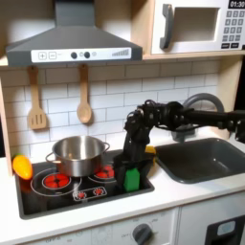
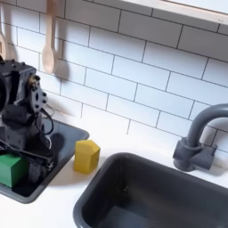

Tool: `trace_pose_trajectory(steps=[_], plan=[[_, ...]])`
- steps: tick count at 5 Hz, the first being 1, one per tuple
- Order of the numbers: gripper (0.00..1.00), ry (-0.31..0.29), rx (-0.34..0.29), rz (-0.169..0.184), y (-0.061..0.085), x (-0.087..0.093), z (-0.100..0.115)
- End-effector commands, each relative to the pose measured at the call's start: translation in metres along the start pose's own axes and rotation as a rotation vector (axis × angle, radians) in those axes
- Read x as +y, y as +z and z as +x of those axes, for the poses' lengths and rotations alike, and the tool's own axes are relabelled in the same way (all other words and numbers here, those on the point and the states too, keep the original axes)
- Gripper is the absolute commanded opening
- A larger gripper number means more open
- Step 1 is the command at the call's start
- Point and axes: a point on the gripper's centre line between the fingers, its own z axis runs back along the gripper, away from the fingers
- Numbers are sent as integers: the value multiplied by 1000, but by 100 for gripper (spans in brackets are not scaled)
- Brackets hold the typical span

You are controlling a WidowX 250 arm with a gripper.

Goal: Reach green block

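The green block (image 1: 131,179) stands on the black stovetop (image 1: 57,191) near its front right corner, right of the steel pot (image 1: 78,153) in the first exterior view. In the second exterior view the green block (image 2: 11,167) sits at the left edge. My gripper (image 1: 131,163) hangs directly over it, pointing down, with its fingers apart and their tips down beside the block's sides. In the second exterior view the gripper (image 2: 20,147) partly hides the block's upper edge. Nothing is held.
A yellow block (image 2: 86,155) stands on the counter between the stove and the dark sink (image 2: 151,191). The grey faucet (image 2: 200,134) rises behind the sink. A yellow-orange toy (image 1: 21,166) lies left of the pot. Wooden utensils (image 1: 84,105) hang on the tiled wall.
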Motion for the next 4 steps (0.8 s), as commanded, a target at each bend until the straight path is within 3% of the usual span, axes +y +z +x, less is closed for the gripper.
trace_pose_trajectory(steps=[1,4], plan=[[100,0,6,10,0,1,1],[100,6,6,1,-1,1,3]])
